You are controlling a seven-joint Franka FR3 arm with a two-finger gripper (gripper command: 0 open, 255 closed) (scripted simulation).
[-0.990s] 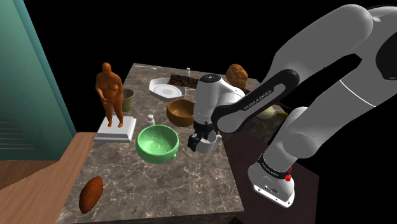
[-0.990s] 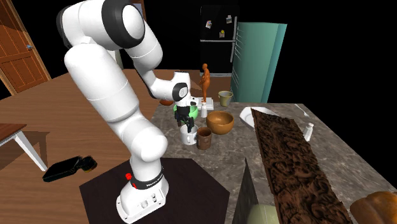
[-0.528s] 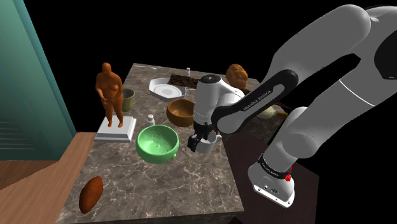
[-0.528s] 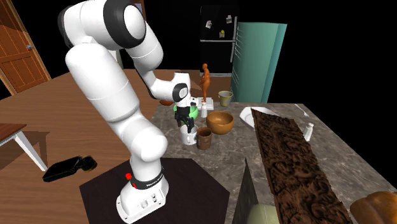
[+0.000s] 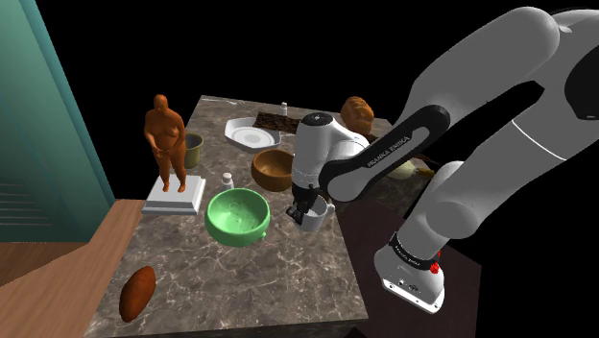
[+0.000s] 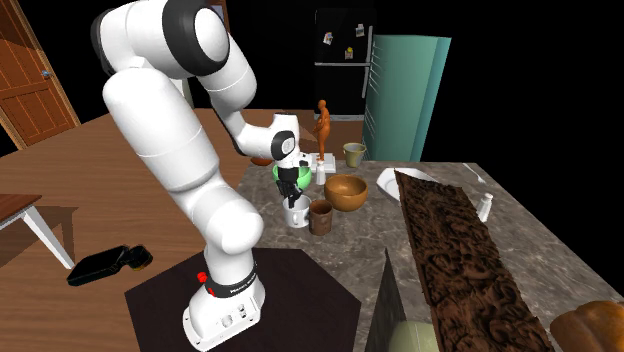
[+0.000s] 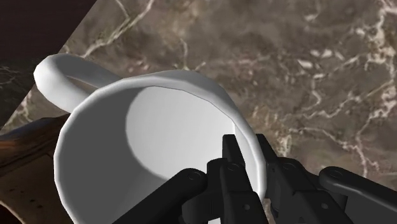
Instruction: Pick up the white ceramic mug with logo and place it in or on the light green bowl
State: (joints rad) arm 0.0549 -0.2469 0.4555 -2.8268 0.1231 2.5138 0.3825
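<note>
- A dark marbled countertop [image 5: 288,278] carries everything; beyond it lie a wooden floor [image 6: 90,200], a wooden door [image 6: 30,85], a teal cabinet [image 6: 405,95] and black areas.
- The white mug [image 5: 316,216] is at the counter's edge nearest the stand [image 6: 300,300], with a brown cup [image 6: 320,216] just beside it.
- The gripper [image 5: 304,204] comes down onto the mug from above. In the wrist view its fingers [image 7: 232,175] are closed on the mug's wall at the rim, one inside and one outside. The handle points away from them.
- I cannot tell whether the mug's base touches the marble.
- The light green bowl [image 5: 237,215] stands near the mug, apart from it, on the shoulder view's left.
- A wooden bowl [image 5: 274,169] sits just behind both, and an orange figurine [image 5: 166,142] on a white base stands farther left.
- Bare marble stretches from the green bowl toward a brown oval object [image 5: 137,292] near the counter's near corner.
</note>
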